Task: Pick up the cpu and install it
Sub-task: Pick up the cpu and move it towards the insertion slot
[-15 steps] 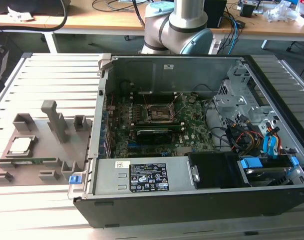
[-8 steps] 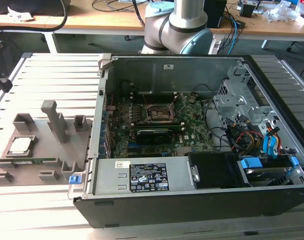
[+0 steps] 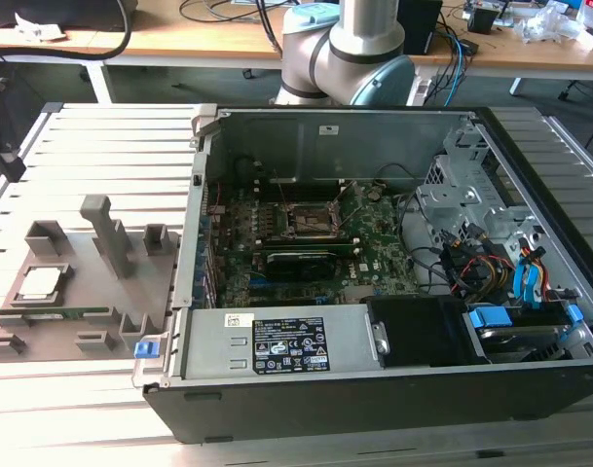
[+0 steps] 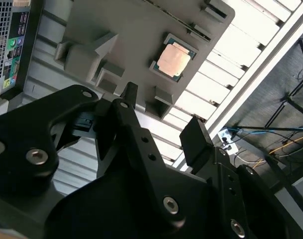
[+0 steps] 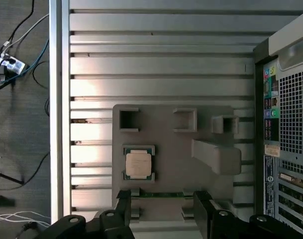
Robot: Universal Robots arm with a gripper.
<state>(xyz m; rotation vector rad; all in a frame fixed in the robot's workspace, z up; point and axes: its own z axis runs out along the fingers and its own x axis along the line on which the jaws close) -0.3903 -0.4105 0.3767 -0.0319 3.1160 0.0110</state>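
Note:
The cpu (image 3: 41,282) lies flat in a square pocket of the grey fixture tray (image 3: 92,292), at the exterior view's left, beside the open computer case. Its silvery top faces up in both wrist views (image 5: 139,164) (image 4: 173,60). My gripper (image 5: 163,209) (image 4: 161,117) hangs well above the tray, open, with nothing between its black fingers (image 5: 203,206). It is apart from the cpu, over the tray's edge where a thin green memory stick (image 5: 161,194) lies. Inside the case, the dark socket (image 3: 311,222) sits on the motherboard (image 3: 374,255).
The black case (image 3: 374,389) lies on its side on a slatted metal table (image 3: 101,136), with drive bays and cables (image 3: 500,263) at the exterior view's right. Upright grey posts (image 3: 106,233) rise from the tray. The arm's base (image 3: 345,58) stands behind the case.

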